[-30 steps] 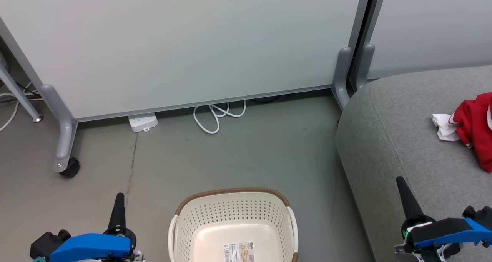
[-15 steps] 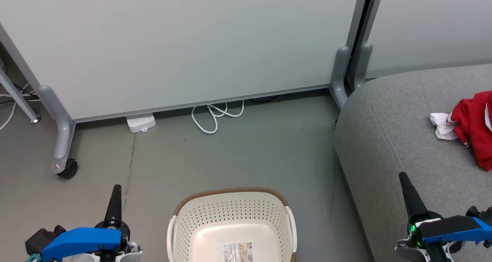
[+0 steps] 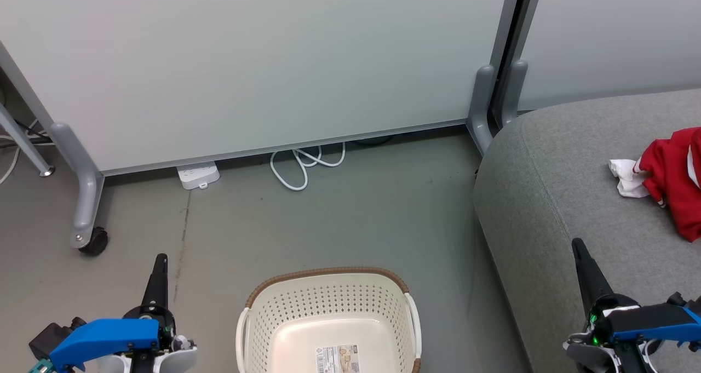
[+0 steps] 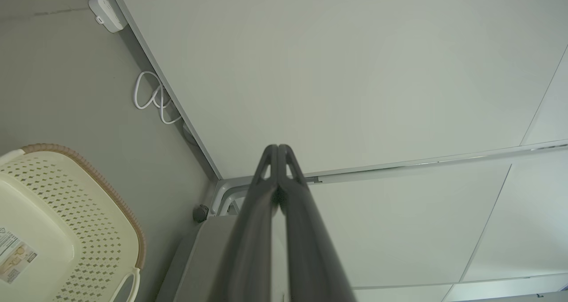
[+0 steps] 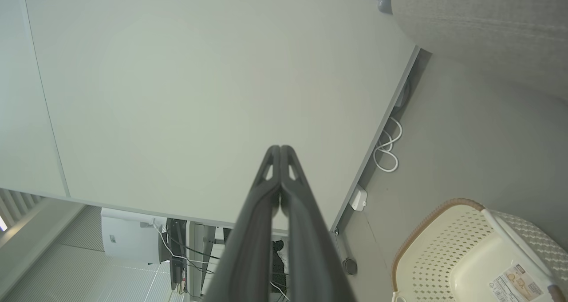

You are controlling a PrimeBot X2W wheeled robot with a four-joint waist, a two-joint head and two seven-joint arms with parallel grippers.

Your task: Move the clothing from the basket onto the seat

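**Both grippers pinched shut, red clothing lying on the seat**

The left gripper (image 3: 159, 263) and right gripper (image 3: 578, 250) each have their two long dark fingers pressed flat together, tips meeting in a point. Neither one holds or touches anything. The left one hangs over the floor (image 3: 339, 219) beside the basket (image 3: 328, 273), and the right one hovers above the seat (image 3: 547, 198) near its front edge.

The clothing (image 3: 676, 176) is a crumpled bright red heap on the seat, cut off by the frame's right edge, with a white piece (image 3: 624, 177) poking out on its left.

The floor is smooth grey. Behind it stand pale matte partition panels (image 3: 274, 61) on grey legs, one with a black caster (image 3: 94, 241). A white power strip (image 3: 197, 174) and a looped white cable (image 3: 301, 167) lie at the base.

The basket is cream plastic with perforated walls, a brown woven-look rim and a paper label (image 3: 338, 359) on its bare bottom. The seat is grey woven fabric with rounded corners.
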